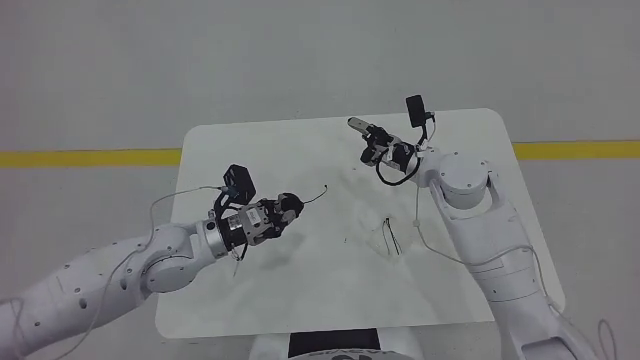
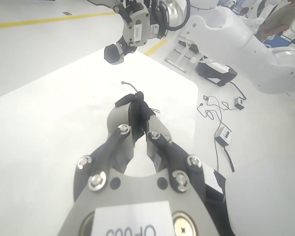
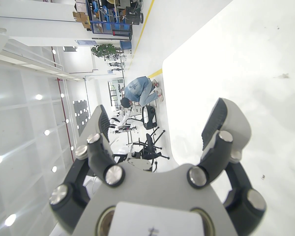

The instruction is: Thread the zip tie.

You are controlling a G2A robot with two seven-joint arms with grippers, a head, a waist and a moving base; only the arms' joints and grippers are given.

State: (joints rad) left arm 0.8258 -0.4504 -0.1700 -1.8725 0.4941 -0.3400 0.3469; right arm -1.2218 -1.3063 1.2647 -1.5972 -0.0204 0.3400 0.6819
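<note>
A thin dark zip tie [image 1: 313, 198] sticks out from my left gripper [image 1: 291, 205], which is shut on it above the middle of the white table [image 1: 260, 150]. In the left wrist view the tie's small square head [image 2: 123, 83] ends a short curved strip beyond the closed black fingertips [image 2: 131, 99]. My right gripper [image 1: 363, 132] hovers open near the table's far edge, with nothing between its ribbed pads [image 3: 215, 117]. The left wrist view shows the right gripper [image 2: 105, 25] ahead of the tie, higher up.
More thin dark zip ties [image 1: 391, 235] lie flat on the table right of centre. The table's far edge [image 3: 166, 62] lies close beyond the right gripper. Cables and small boxes [image 2: 221, 119] lie on the floor past the table edge.
</note>
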